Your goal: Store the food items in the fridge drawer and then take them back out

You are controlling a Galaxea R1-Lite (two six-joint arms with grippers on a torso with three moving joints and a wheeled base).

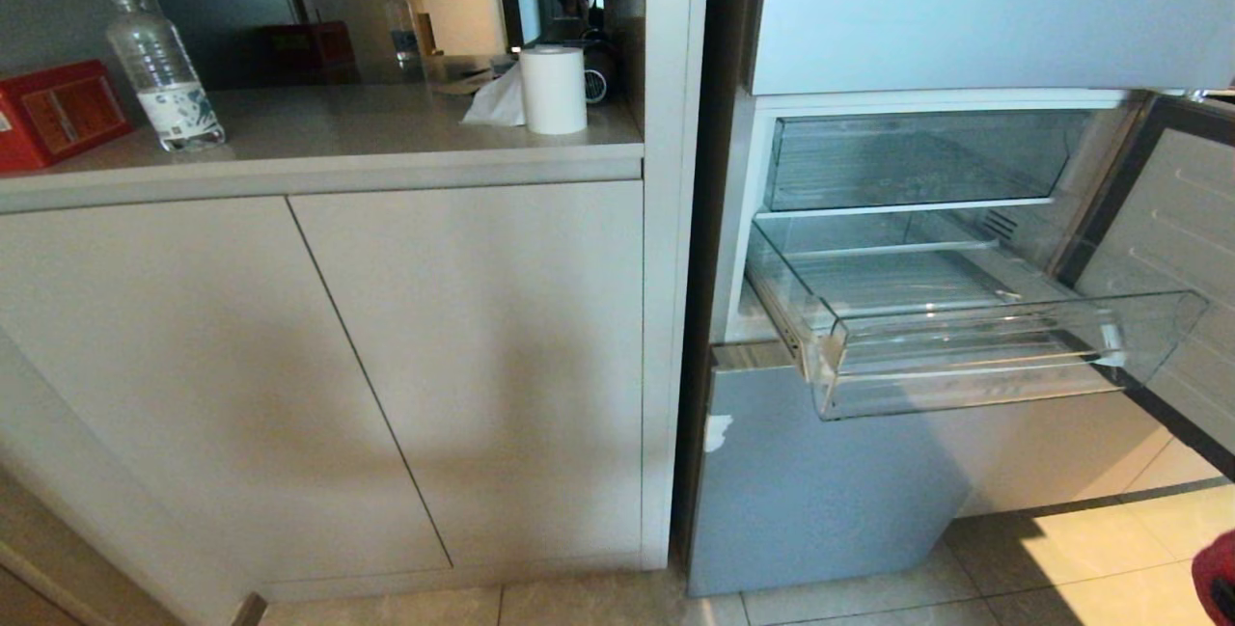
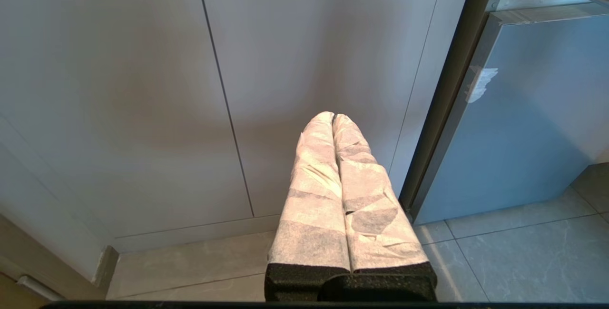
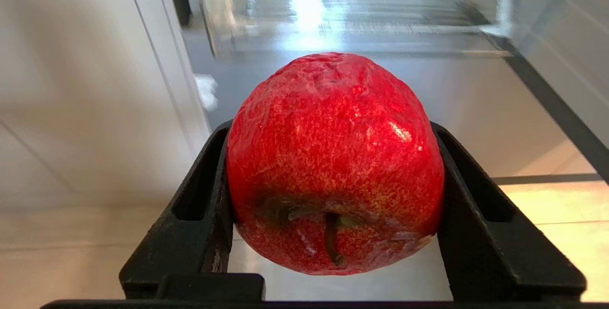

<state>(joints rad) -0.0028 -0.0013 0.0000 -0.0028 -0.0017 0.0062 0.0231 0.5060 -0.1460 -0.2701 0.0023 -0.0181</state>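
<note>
The food item, a glossy red apple [image 3: 335,156], sits between the black fingers of my right gripper [image 3: 333,130], which is shut on it with the stem end facing the camera. In the head view only a red edge of the food item [image 1: 1218,568] shows, low at the right, well below the drawer. The fridge drawer [image 1: 965,361], a clear ribbed bin with a tall front lip, is pulled out of the open fridge and holds nothing. From the right wrist it shows blurred, above and beyond the apple [image 3: 361,23]. My left gripper [image 2: 333,117], fingers wrapped in white tape, is shut and empty, facing the cabinet doors.
Above the drawer sits another clear bin [image 1: 917,158]. The open fridge door [image 1: 1172,221] stands at the right. To the left, grey cabinets carry a counter [image 1: 386,158] with a water bottle [image 1: 164,67], a red box [image 1: 53,110] and a paper roll [image 1: 553,89]. A tiled floor [image 1: 1061,549] lies below.
</note>
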